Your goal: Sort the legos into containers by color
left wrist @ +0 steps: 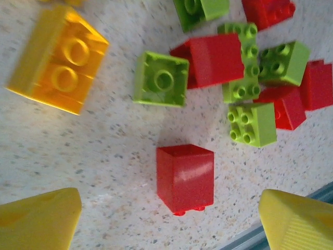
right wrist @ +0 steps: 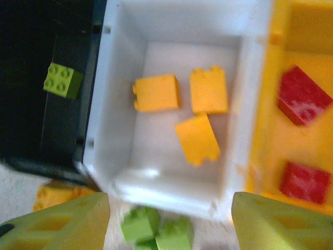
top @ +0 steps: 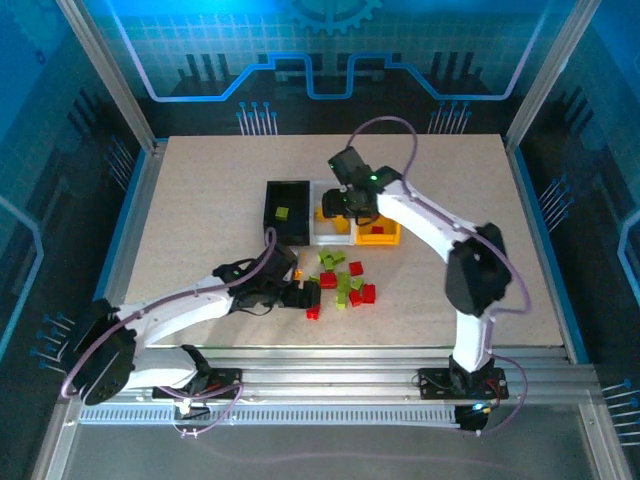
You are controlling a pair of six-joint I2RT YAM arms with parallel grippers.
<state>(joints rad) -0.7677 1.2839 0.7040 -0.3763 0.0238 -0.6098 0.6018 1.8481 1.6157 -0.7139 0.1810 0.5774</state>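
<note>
Red block [left wrist: 185, 178] lies apart from the others on the speckled surface [left wrist: 104, 156], between the yellow fingers [left wrist: 39, 221] of the left pincer [left wrist: 169, 223]. Left pincer: released, jaws wide, nothing held, clear of the block on both sides.

Main pile of green and red blocks [top: 345, 282] lies just beyond it to the right. One orange block [left wrist: 54, 60] sits off to the left.

Bins in a row on the far side of the pile:
- black bin [right wrist: 31, 114], left: one green block [right wrist: 62, 80]
- white bin [right wrist: 112, 78], middle: three orange blocks [right wrist: 156, 92]
- yellow bin [right wrist: 263, 120], right: two red blocks [right wrist: 303, 101]

Right pincer [right wrist: 171, 219] hovers over the white bin, released and empty.

Judgement: the step in hand is grasping the lone red block for the yellow bin.
- Come down straight with the block centred.
- Close on its two flat sides, not the corners.
- Keep the fingers off the nearest green block.
- Lift well clear before travelling.
- The right arm sits over the bins, so the crossing path needs room.

Most blocks are unsorted, so the task looks early.
</note>
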